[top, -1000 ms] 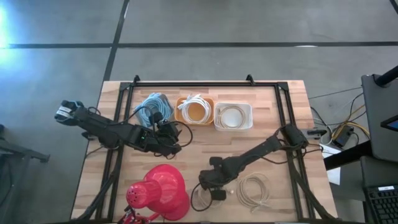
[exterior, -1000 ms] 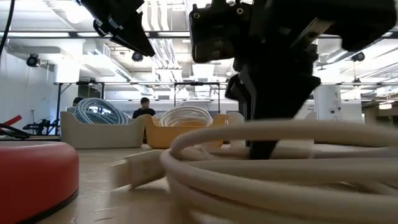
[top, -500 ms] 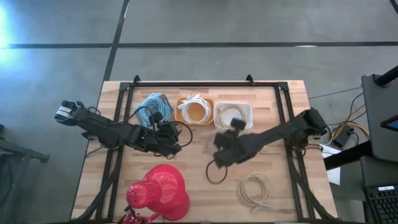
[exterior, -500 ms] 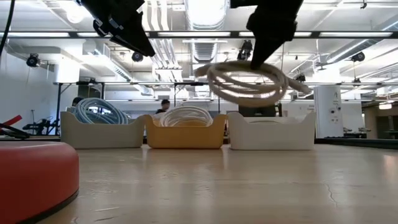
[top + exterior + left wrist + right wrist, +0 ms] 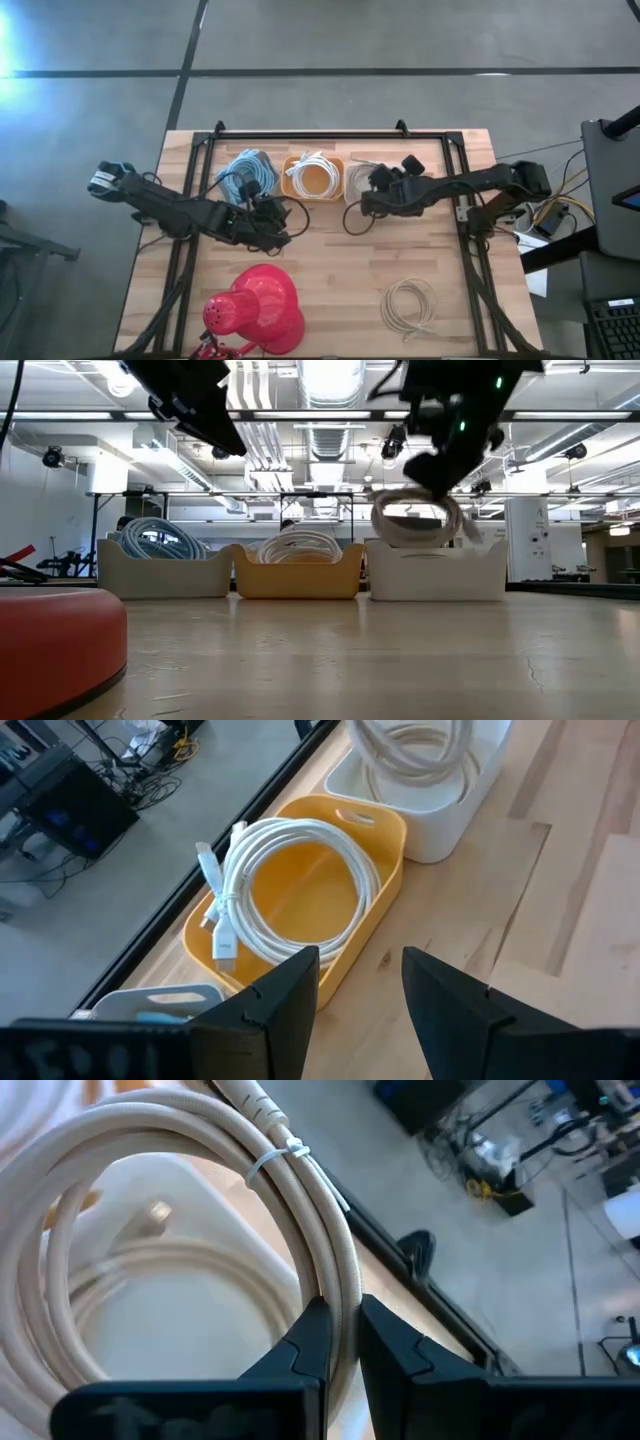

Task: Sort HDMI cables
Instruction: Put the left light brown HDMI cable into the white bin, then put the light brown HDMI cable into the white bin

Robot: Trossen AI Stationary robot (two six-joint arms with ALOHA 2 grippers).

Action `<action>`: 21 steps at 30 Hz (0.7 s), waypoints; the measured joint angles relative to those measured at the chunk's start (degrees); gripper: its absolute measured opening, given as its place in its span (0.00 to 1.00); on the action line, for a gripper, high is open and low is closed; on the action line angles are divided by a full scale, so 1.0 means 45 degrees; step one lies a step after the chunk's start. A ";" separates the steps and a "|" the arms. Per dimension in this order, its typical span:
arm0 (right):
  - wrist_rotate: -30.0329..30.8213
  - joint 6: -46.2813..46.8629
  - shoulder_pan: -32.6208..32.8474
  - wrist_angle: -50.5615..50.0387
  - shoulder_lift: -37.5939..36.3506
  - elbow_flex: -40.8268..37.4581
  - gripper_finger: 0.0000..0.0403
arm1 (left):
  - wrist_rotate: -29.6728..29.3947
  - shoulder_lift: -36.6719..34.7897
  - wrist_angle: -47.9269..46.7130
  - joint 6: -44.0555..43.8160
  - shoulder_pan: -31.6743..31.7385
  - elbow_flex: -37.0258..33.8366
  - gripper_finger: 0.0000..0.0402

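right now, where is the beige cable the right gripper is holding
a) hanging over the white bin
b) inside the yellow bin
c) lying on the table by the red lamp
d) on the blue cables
a: the right gripper is shut on the beige cable, which hangs in the air above the white bin, not yet dropped in.

A pale wooden tabletop (image 5: 330, 262) is seen; three bins are set in a row along its far edge: a grey bin (image 5: 246, 176), an orange bin (image 5: 314, 177) beside it, then a white bin (image 5: 392, 196); nearer than the orange bin, a red cone-shaped lamp (image 5: 258, 309) stands on its base; a coiled beige cable (image 5: 408, 306) is laid flat beside the lamp.
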 joint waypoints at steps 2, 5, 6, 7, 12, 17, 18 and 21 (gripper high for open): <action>0.0411 -0.0626 -0.0369 0.1634 -0.0040 -0.0937 0.07 | -0.0041 0.0000 0.0030 -0.0010 0.0000 -0.0126 0.44; 0.0505 -0.1780 -0.0768 0.3863 0.0043 -0.2059 0.07 | -0.0049 0.0000 0.0055 -0.0010 0.0004 -0.0334 0.44; 0.0466 -0.2117 -0.0841 0.4397 0.0107 -0.2330 0.07 | -0.0055 0.0000 0.0104 -0.0017 0.0000 -0.0396 0.44; 0.0443 -0.2341 -0.0877 0.4735 0.0153 -0.2526 0.07 | -0.0055 0.0000 0.0100 -0.0019 0.0000 -0.0441 0.44; 0.0282 -0.2698 -0.0857 0.5028 0.0206 -0.2825 0.13 | -0.0074 0.0000 0.0109 -0.0039 0.0005 -0.0568 0.44; -0.0649 -0.3163 -0.0949 0.5042 0.0191 -0.2562 0.25 | -0.0159 0.0000 0.0248 -0.0068 0.0010 -0.0569 0.44; -0.0654 -0.3166 -0.0964 0.5032 0.0182 -0.2493 0.27 | -0.0177 0.0000 0.0313 -0.0073 0.0010 -0.0573 0.44; -0.0676 -0.3198 -0.0977 0.4869 0.0182 -0.2136 0.32 | -0.0210 0.0000 0.0526 -0.0078 0.0010 -0.0573 0.44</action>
